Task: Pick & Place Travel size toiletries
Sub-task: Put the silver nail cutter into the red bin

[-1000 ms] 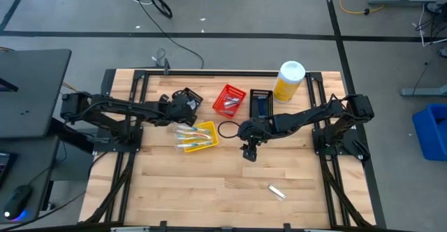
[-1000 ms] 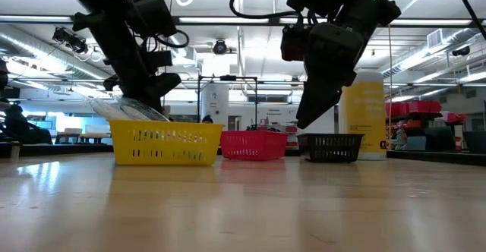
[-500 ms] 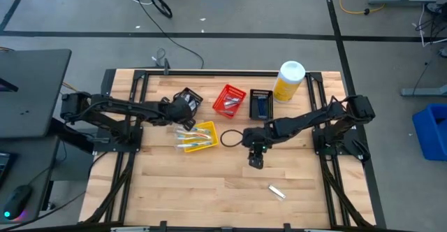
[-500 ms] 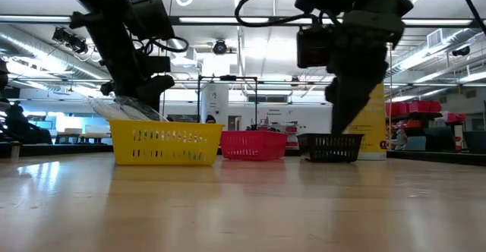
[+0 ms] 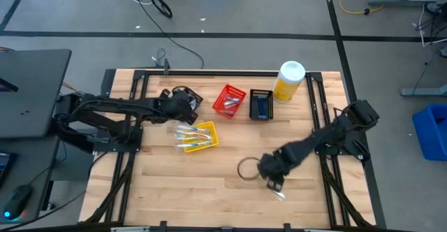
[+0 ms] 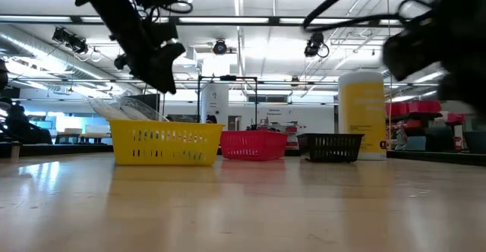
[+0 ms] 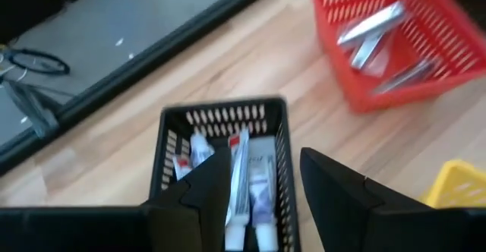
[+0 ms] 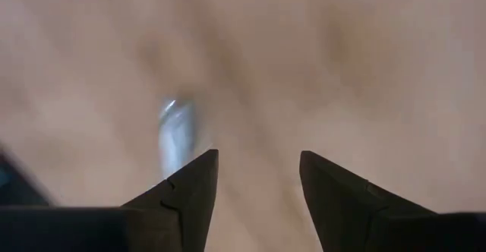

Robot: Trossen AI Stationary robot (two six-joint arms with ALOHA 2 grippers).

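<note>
A small white toiletry (image 5: 280, 193) lies flat on the wooden table near its front edge; in the right wrist view it is a blurred pale item (image 8: 176, 134). My right gripper (image 5: 273, 182) (image 8: 257, 157) hovers open just beside it, pointing steeply down. My left gripper (image 5: 183, 103) (image 7: 264, 159) hangs open and empty above a black basket (image 7: 220, 176) holding white tubes (image 7: 247, 187). Toothbrushes (image 5: 188, 135) lie in the yellow basket (image 5: 207, 141).
The red basket (image 5: 229, 100) holds silvery packets. A second black basket (image 5: 260, 105) with blue items stands beside it, and a big yellow white-capped bottle (image 5: 288, 80) at the far right. A black cable loop (image 5: 247, 169) hangs by my right wrist.
My right gripper has swung from the table's middle toward the near edge and a little right, tipping to point more steeply down, and now hovers by the white toiletry. My left gripper has risen a little above the baskets.
</note>
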